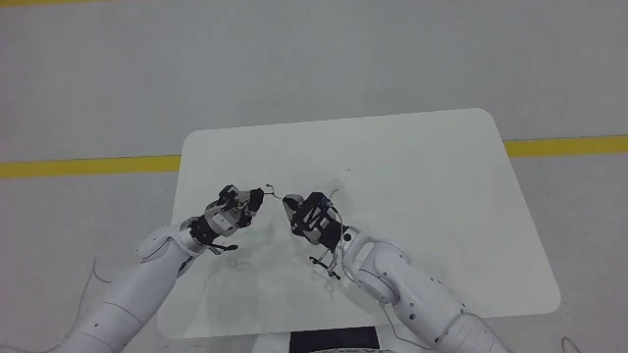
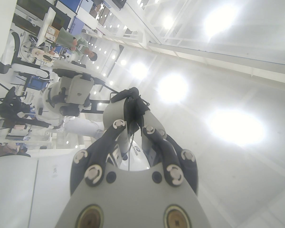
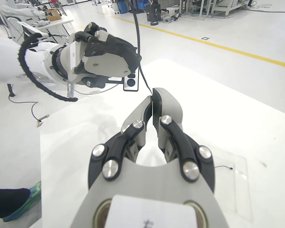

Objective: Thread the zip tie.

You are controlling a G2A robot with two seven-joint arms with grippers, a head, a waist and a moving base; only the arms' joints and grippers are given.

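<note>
Gripping zip tie (image 3: 138, 36) above table (image 1: 442, 176): clamped at 1 end in right gripper (image 3: 152, 100), mid-strap in left gripper (image 3: 134, 59). Seemingly aligning for threading; next probably calls for curling held tip into free head.

- Zip tie (image 3: 137, 31): thin black strap, one open strand, not yet threaded.
- Lower end pinched in R gripper (image 3: 152, 100); mid-part gripped by L gripper (image 3: 134, 59); rest rises, curving over at the top.
- Held in the air over table (image 1: 442, 157), near edge.
</note>
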